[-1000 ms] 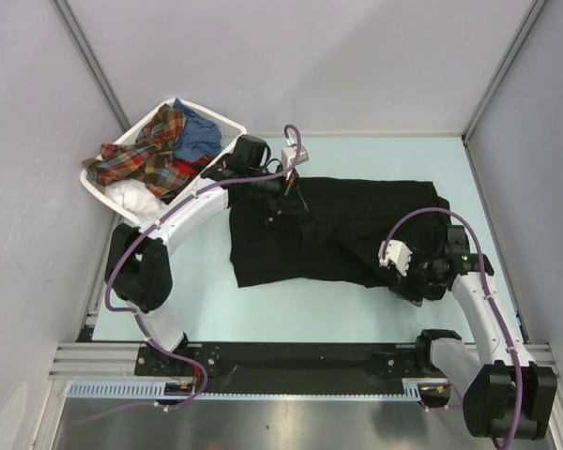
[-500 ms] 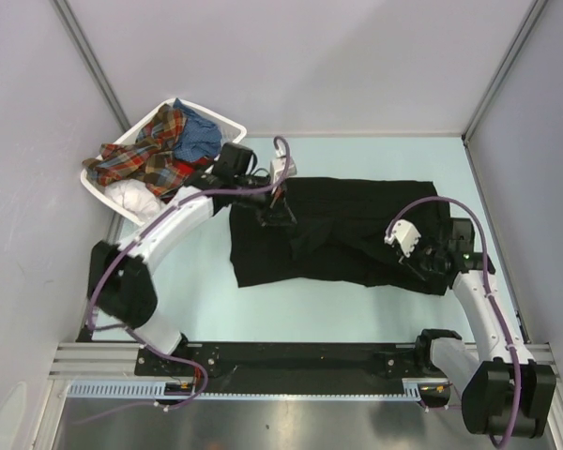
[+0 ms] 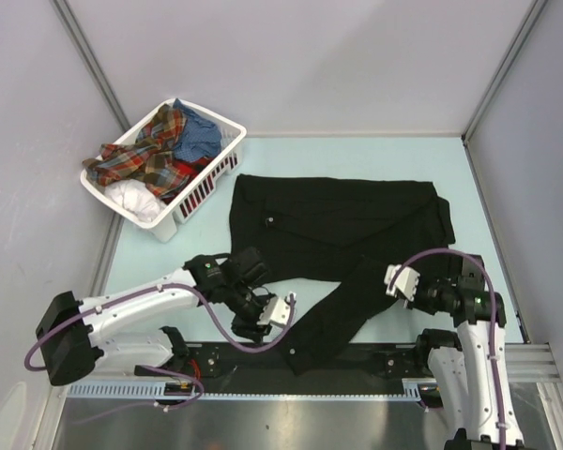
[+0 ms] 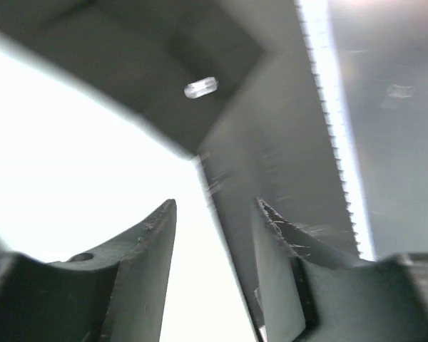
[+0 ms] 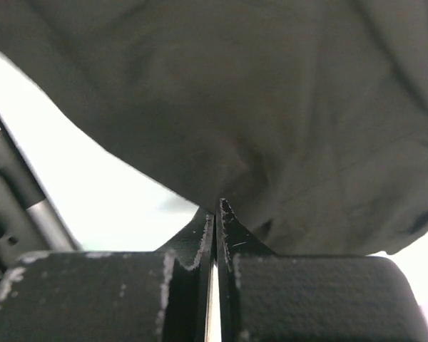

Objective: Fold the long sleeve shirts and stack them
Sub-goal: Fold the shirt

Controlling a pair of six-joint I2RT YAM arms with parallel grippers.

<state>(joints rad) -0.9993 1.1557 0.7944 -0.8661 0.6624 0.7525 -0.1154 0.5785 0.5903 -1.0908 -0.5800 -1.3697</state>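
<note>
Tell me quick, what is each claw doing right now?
Left gripper: open, holding nothing.
Right gripper: shut, apparently pinching the black shirt at its edge.

matt black cloth shirt (image 3: 338,220); white slatted plastic basket (image 3: 205,187).

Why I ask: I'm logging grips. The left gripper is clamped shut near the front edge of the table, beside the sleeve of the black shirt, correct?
No: the left gripper is open; the left wrist view shows its fingers apart with nothing between. It is near the front edge of the table, beside the sleeve of the black shirt.
</note>
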